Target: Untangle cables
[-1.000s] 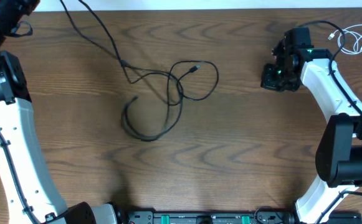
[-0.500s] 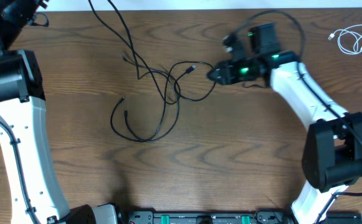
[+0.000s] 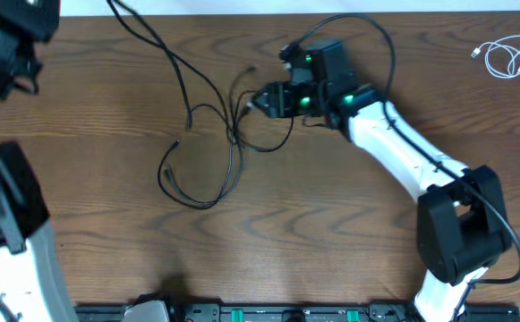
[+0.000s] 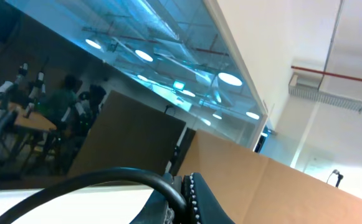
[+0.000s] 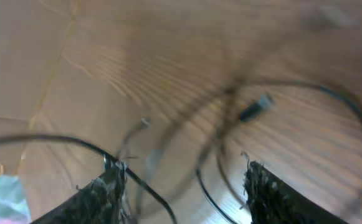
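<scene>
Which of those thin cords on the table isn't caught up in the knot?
The white cable, coiled by itself at the table's far right corner. The black cables all loop across one another mid-table.

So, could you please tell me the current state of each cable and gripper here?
left gripper, shut
right gripper, open, fingers still above the tangled strands
black cables, tangled in overlapping loops, one strand leading off toward the left gripper
white cable, loosely coiled, apart from the tangle
</scene>
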You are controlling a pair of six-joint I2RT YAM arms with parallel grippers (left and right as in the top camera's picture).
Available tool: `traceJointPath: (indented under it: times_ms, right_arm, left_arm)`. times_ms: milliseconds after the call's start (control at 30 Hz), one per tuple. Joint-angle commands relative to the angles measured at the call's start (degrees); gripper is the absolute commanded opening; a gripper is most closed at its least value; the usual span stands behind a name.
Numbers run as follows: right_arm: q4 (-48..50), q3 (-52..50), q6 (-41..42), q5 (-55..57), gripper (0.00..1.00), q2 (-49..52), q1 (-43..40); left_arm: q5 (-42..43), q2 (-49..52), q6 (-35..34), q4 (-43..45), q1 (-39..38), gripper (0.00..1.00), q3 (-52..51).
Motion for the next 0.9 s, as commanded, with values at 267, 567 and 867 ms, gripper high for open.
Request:
traceJointPath:
  times_ms: [267, 567, 867]
  right_arm:
    - [6.1, 0.5, 15.7, 5.2, 0.63, 10.9, 6.7]
    - [15.2, 0.5, 20.7, 5.8, 0.7, 14.4, 7.7]
    - [26.9, 0.5, 28.5, 6.5, 0.57, 21.0, 9.0]
  left_arm:
    - [0.7, 1.0, 9.3, -9.1, 0.0, 0.07, 0.2]
    - [0.7, 1.3, 11.7, -12.8, 0.0, 0.07, 0.1]
    - [0.7, 1.8, 12.0, -13.9, 0.0, 0.07, 0.0]
